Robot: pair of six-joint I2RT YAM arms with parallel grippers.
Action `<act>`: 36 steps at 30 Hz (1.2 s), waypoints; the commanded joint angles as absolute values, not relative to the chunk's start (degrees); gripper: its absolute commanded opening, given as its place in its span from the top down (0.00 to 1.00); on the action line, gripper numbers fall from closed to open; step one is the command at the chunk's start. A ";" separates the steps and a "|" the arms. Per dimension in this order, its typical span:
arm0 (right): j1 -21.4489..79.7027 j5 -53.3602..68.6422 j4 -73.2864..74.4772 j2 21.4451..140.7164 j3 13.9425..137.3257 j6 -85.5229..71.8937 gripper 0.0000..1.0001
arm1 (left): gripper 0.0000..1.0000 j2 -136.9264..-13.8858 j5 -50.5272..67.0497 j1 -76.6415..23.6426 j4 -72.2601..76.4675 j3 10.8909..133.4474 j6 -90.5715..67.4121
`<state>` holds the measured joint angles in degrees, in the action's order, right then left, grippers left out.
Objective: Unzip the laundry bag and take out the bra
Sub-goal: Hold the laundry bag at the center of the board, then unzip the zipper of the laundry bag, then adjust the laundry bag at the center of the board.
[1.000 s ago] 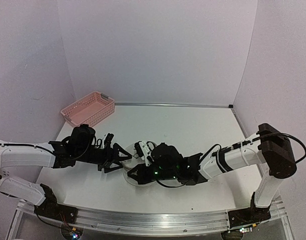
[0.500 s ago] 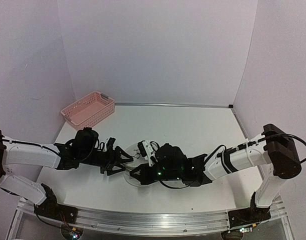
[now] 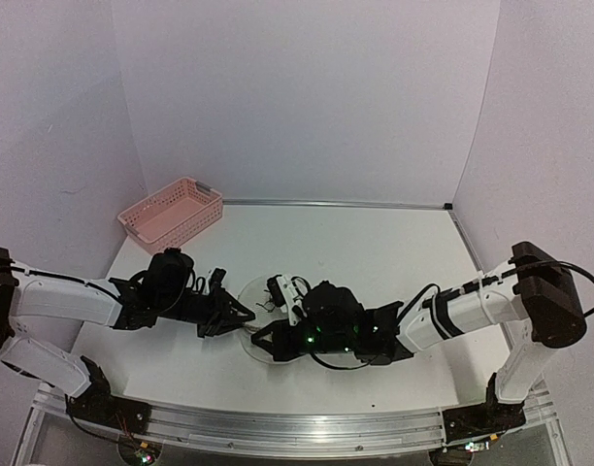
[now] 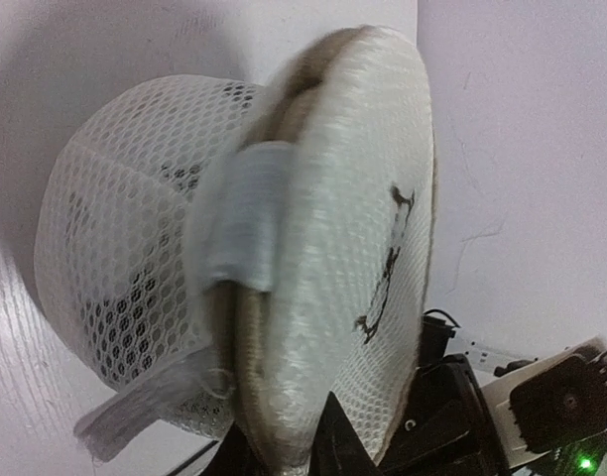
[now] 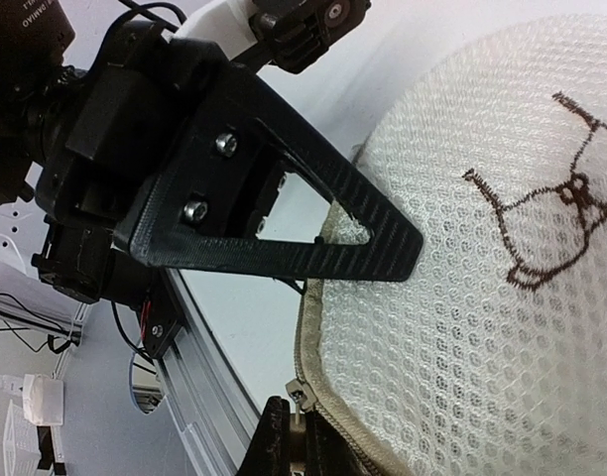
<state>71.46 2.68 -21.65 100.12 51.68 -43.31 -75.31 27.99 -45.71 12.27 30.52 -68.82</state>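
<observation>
Step in hand: unzipping. I judge the zip has not yet run round, and the laundry bag (image 3: 260,299) sits between my two sets of jaws.
Bag: low centre of the overhead view, on the bench (image 3: 375,252). In the left wrist view it stands on edge, with the logo (image 4: 388,258) face towards the right of frame.
Left jaws: closed on the bag's edge at the bottom of the left wrist view, steadying it.
Right jaws: only a sliver shows at the bottom centre of the right wrist view, just under the zip pull (image 5: 298,394). I cannot tell whether they have nipped it or stand apart.
Zip rim (image 5: 318,327): a tan band curving up the centre of the right wrist view. It looks shut there.
Bra: not plainly seen. Dark patches behind the mesh at the left of the left wrist view may be its edging.
Next move: get a sure pinch on the pull, then draw it along the rim's curve while my left jaws hold the bag firm, so the mesh does not bunch or twist.
</observation>
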 commanded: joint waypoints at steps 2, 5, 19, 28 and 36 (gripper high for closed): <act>72.15 1.78 -24.35 97.35 50.61 -43.70 1.00 | 0.99 -75.19 29.33 -45.59 15.12 32.59 -68.03; 72.28 1.11 -24.11 96.53 49.52 -44.08 1.00 | 1.00 -75.48 29.27 -45.62 15.20 32.93 -67.94; 72.42 -9.52 -15.22 84.45 38.27 -41.83 1.00 | 1.00 -73.78 32.67 -45.62 15.07 36.39 -62.62; 72.42 -18.32 -4.01 79.31 38.04 -32.21 1.00 | 1.00 -73.71 37.95 -45.62 15.07 38.95 -57.46; 72.55 -19.06 -0.31 77.13 35.53 -27.61 1.00 | 1.00 -75.57 39.80 -45.63 14.70 42.08 -53.43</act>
<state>72.42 -15.38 -3.53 80.49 37.52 -31.03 -75.35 36.67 -45.71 12.40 37.43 -57.58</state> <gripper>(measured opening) 0.042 0.033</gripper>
